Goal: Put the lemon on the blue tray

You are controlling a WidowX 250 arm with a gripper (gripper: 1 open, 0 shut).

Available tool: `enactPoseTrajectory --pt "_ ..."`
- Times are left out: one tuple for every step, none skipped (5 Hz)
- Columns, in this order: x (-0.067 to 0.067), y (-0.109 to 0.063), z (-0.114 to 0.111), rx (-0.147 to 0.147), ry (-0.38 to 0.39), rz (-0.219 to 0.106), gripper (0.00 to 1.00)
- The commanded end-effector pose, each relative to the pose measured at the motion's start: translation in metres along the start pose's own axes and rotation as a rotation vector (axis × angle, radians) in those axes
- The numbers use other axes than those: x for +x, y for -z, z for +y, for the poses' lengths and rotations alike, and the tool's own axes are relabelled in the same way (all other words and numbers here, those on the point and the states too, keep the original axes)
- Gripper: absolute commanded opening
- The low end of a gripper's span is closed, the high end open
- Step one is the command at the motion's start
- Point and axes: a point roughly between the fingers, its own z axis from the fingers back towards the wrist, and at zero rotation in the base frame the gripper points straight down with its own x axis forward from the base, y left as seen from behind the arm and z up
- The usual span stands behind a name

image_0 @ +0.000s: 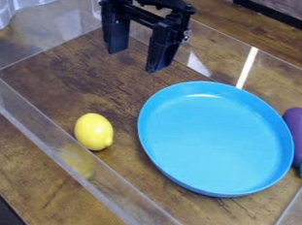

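Overhead and slightly angled, the single camera view looks down on a dark wooden bench [66, 60] with a visible grain. Clear plastic walls [37, 116] fence the working area, one running diagonally along the lower left and another catching a bright streak of light at the upper right.

At the top centre hangs the robot's black pincer [140, 48], pointing straight down. Its two dark fingers [117, 34] stand wide apart with empty space between them, so the pincer is open and grips nothing. It hovers above bare wood, well apart from the fruit and just beyond the far edge of the dish.

The lemon [94, 131] lies on the bench at the lower left. It is small, smooth and bright yellow, egg-shaped, and rests close to the clear diagonal wall, which shows a faint yellow reflection of it. It sits near the left rim of the dish without touching it, and is not on the dish.

The blue tray [217, 139] fills the right centre of the view. It is a large, bright blue oval dish with a shallow raised rim, and nothing lies in it.

Beside the right rim of the tray lies a purple eggplant [299, 135], elongated, set lengthwise along the tray's edge, with a greenish stem end toward the bottom.
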Motion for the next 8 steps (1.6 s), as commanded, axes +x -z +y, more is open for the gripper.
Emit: enactPoseTrajectory --pt "0.000 0.007 0.000 0.000 0.016 0.011 1.00" --pt "0.001 0.014 0.001 0.001 0.035 0.022 1.00" --pt "0.001 0.021 0.002 0.002 0.055 0.031 1.00" --pt "0.002 0.028 0.004 0.004 0.077 0.040 1.00" --pt "0.002 0.035 0.006 0.006 0.105 0.048 1.00" --pt "0.003 0.041 0.006 0.008 0.128 0.058 1.00" --pt "0.003 0.048 0.008 0.008 0.146 0.068 1.00" --pt "0.003 0.056 0.011 0.011 0.162 0.073 1.00"
